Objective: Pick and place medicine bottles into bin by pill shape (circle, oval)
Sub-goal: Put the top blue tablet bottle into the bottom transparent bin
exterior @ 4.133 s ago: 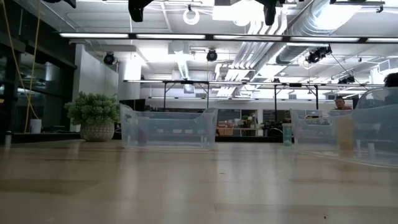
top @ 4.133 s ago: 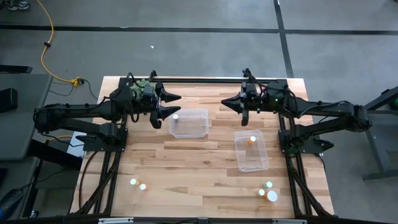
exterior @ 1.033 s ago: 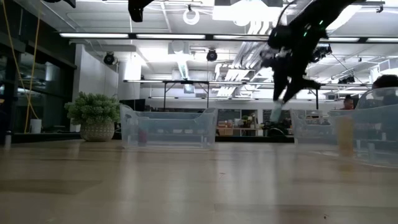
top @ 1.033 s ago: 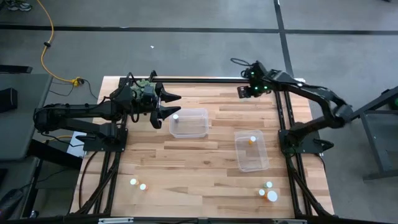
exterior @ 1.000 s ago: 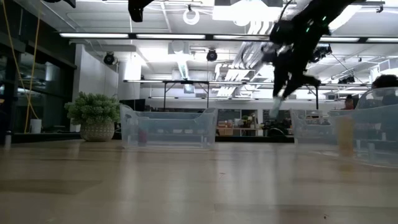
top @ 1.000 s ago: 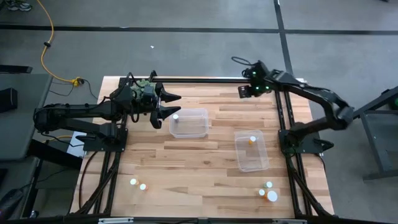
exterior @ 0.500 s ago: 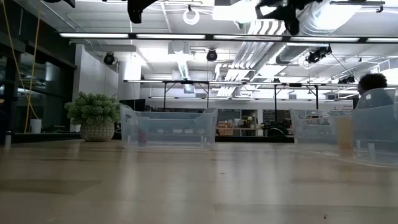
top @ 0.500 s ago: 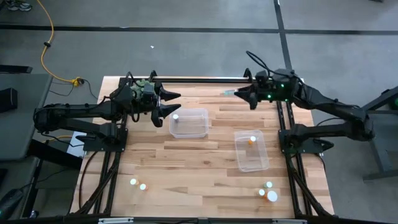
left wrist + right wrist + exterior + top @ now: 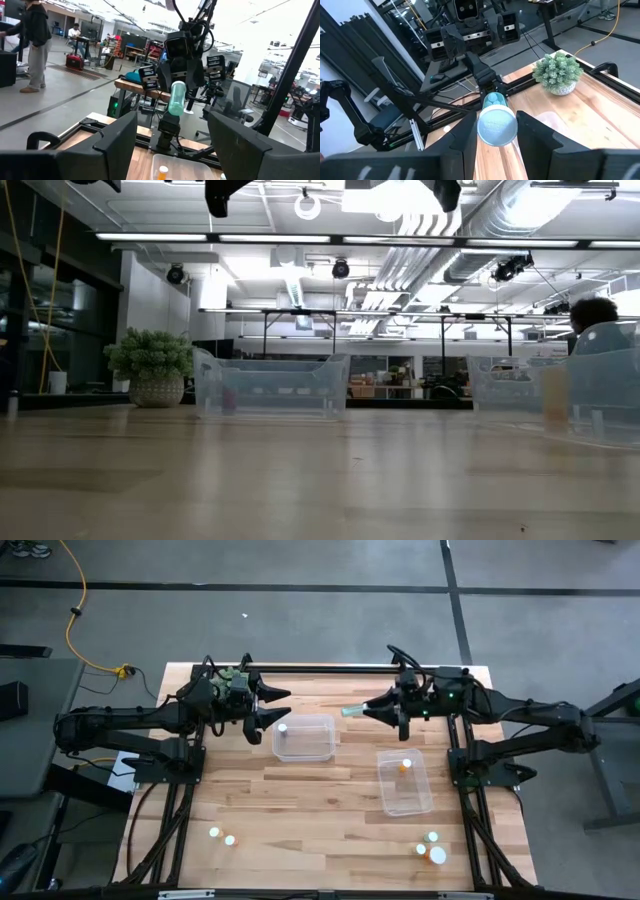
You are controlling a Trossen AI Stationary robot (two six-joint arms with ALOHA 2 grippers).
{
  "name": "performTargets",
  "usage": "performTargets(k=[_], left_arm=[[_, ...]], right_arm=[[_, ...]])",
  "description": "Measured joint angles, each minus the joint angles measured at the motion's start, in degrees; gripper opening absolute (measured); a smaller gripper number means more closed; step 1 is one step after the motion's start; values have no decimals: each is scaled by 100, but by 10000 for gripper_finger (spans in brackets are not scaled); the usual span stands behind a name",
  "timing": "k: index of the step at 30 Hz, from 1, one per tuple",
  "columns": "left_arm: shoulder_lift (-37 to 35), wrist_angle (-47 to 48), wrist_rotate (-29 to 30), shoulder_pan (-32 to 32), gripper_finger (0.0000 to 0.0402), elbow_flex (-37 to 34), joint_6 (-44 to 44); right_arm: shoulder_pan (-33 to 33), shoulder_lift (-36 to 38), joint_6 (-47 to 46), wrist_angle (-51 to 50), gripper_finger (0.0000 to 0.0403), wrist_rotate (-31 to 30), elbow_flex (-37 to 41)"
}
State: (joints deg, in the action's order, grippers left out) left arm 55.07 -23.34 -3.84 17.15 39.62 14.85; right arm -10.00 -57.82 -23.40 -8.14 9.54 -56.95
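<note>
Right claw (image 9: 372, 711) pinching a small green cylindrical medicine bottle with white cap (image 9: 355, 711), held level above the wooden desk (image 9: 300, 810) near its far edge, long axis pointing toward the clear plastic bin (image 9: 304, 738) just beyond, nearer the spread, waiting left claw (image 9: 272, 706).

Potted plant (image 9: 150, 367) at table (image 9: 330, 825) edge, ppl in bkgd.
</note>
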Motion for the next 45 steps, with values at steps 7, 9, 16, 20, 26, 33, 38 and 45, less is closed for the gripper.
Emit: performTargets(k=[7, 9, 16, 20, 26, 33, 38, 45], left_arm=[[0, 3, -2, 2, 232, 0, 0], [0, 12, 0, 2, 232, 0, 0], [-2, 294, -2, 2, 232, 0, 3], [-2, 348, -1, 2, 232, 0, 4], [-2, 362, -2, 2, 232, 0, 5], [-2, 361, -2, 2, 232, 0, 2], [-2, 377, -2, 2, 232, 0, 2], [-2, 474, -2, 2, 232, 0, 2]], right_arm=[[-10, 2, 90, 172, 106, 0, 0], [-10, 2, 180, 168, 106, -8, 0], [6, 2, 250, 331, 106, 19, 0], [194, 2, 55, 294, 106, 64, -2], [815, 4, -578, -750, 106, 101, -4], [1661, 4, -1579, -2754, 106, -106, -4], [2131, -28, -2000, -4511, 106, -687, -7], [2243, -348, -2155, -5294, 106, -1349, 136]])
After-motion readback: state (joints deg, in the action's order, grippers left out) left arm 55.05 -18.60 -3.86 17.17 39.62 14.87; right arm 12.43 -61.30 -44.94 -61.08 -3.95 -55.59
